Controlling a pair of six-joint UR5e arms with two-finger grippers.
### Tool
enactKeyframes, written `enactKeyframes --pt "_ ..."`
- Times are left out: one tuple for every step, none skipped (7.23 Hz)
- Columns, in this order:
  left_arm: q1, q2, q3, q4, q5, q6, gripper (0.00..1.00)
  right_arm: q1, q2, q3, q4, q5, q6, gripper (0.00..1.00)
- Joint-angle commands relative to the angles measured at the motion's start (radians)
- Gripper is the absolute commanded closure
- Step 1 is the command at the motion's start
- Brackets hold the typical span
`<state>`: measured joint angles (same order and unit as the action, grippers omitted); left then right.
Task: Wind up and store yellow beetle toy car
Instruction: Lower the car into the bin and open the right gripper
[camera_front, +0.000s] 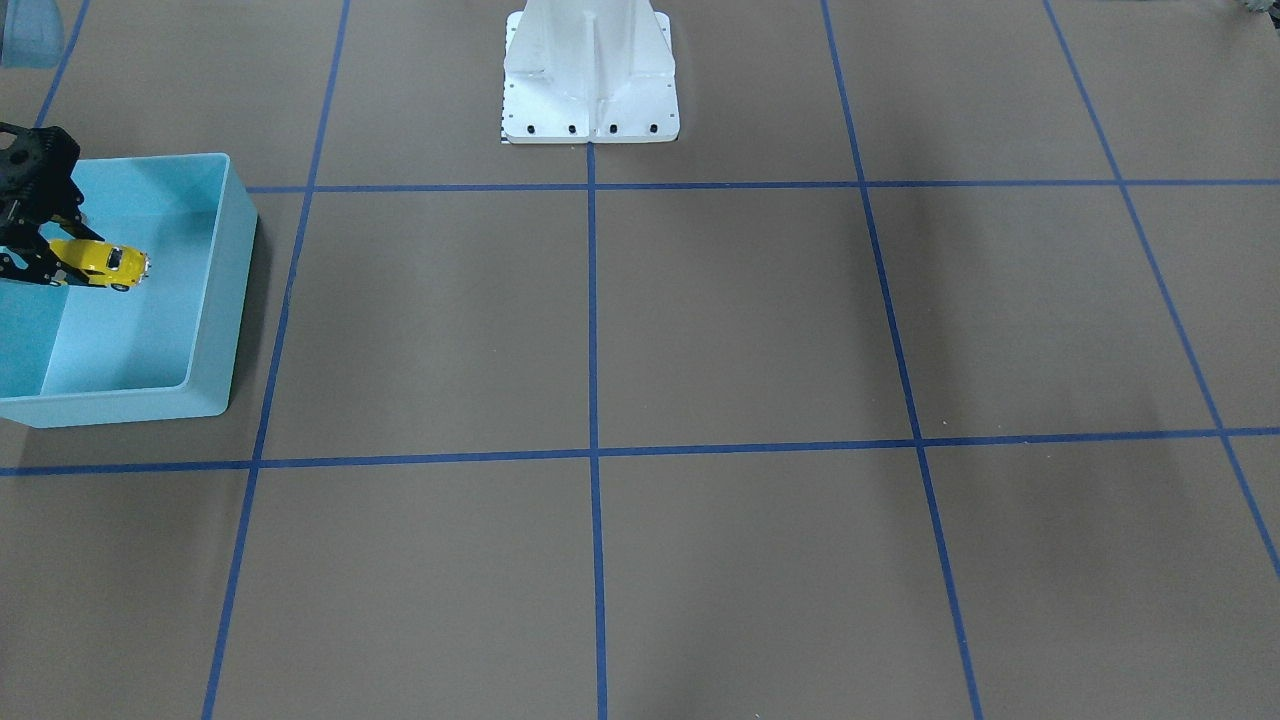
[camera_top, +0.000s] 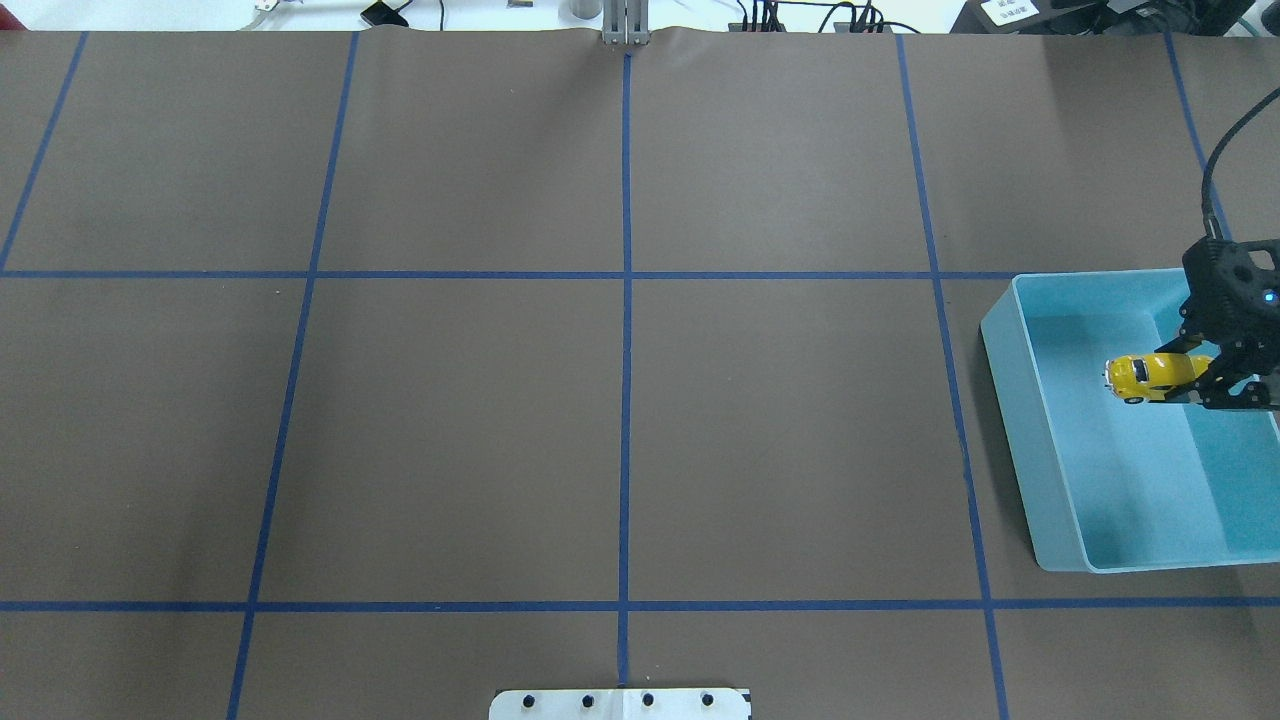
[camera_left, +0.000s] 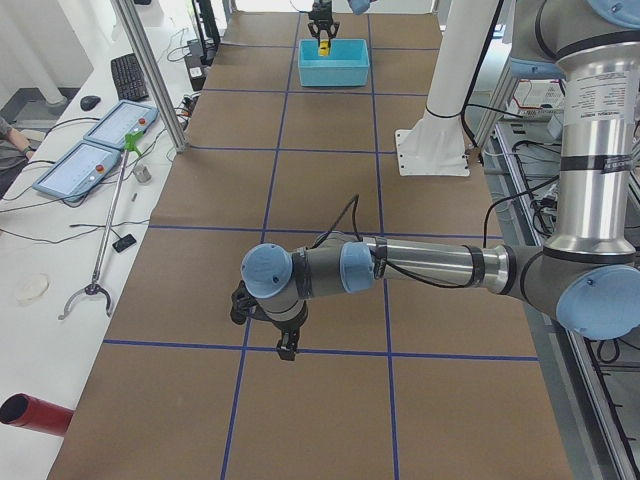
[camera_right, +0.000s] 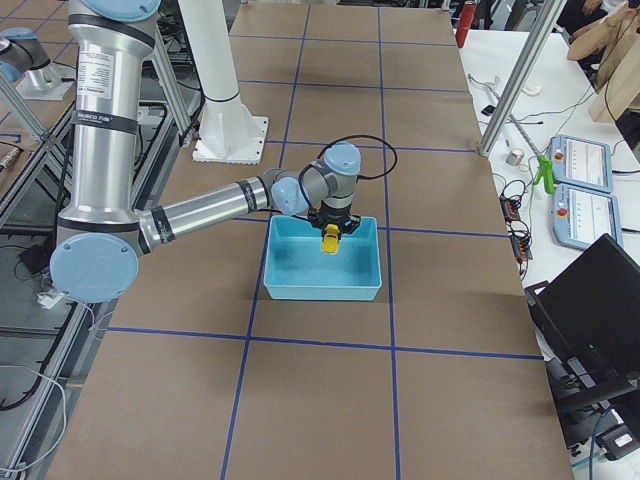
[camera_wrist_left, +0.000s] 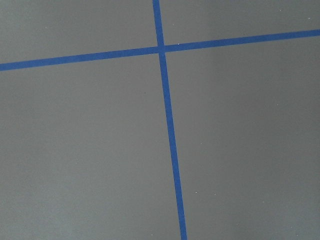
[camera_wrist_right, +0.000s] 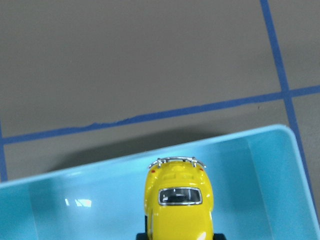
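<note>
The yellow beetle toy car (camera_front: 104, 262) hangs over the inside of the light blue bin (camera_front: 222, 300), above its floor. My right gripper (camera_front: 55, 262) is shut on the car's one end; the other end sticks out free. The overhead view shows the same: car (camera_top: 1145, 375), right gripper (camera_top: 1195, 382), bin (camera_top: 1020, 440). In the right wrist view the car (camera_wrist_right: 179, 210) points at the bin's wall (camera_wrist_right: 75, 175). My left gripper (camera_left: 268, 335) shows only in the exterior left view, low over the bare mat; I cannot tell if it is open.
The white robot base (camera_front: 590, 90) stands at the table's robot side. Brown mat with blue tape grid (camera_wrist_left: 167, 125). A side bench holds tablets (camera_left: 95, 150), a grabber tool (camera_left: 100, 250) and a red cylinder (camera_left: 35, 415).
</note>
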<state>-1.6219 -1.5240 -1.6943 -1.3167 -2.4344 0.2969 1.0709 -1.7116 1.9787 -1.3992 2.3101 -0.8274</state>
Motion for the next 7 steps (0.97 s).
enactKeyframes --pt "-0.001 0.002 -0.001 0.001 0.0 0.001 0.0 -0.002 -0.023 -0.095 0.121 -0.001 -0.019 1.0" --pt "-0.001 0.001 -0.002 0.001 0.0 -0.001 0.0 -0.012 -0.016 -0.109 0.146 -0.001 -0.012 1.0" --pt "-0.003 0.001 -0.002 0.001 0.0 -0.001 0.0 -0.053 -0.01 -0.138 0.147 -0.004 -0.01 1.0" --pt "-0.003 0.001 -0.002 0.001 0.0 -0.001 0.0 -0.09 0.013 -0.144 0.149 -0.006 -0.006 1.0" --pt "-0.003 0.002 -0.002 0.001 0.0 -0.001 0.0 -0.115 0.015 -0.147 0.149 -0.006 0.0 1.0" --pt "-0.003 0.002 -0.001 0.001 0.0 0.001 0.0 -0.13 0.015 -0.15 0.149 -0.008 -0.001 1.0" --pt "-0.003 0.002 -0.001 0.001 0.0 0.001 0.0 -0.138 0.015 -0.153 0.149 -0.012 -0.003 1.0"
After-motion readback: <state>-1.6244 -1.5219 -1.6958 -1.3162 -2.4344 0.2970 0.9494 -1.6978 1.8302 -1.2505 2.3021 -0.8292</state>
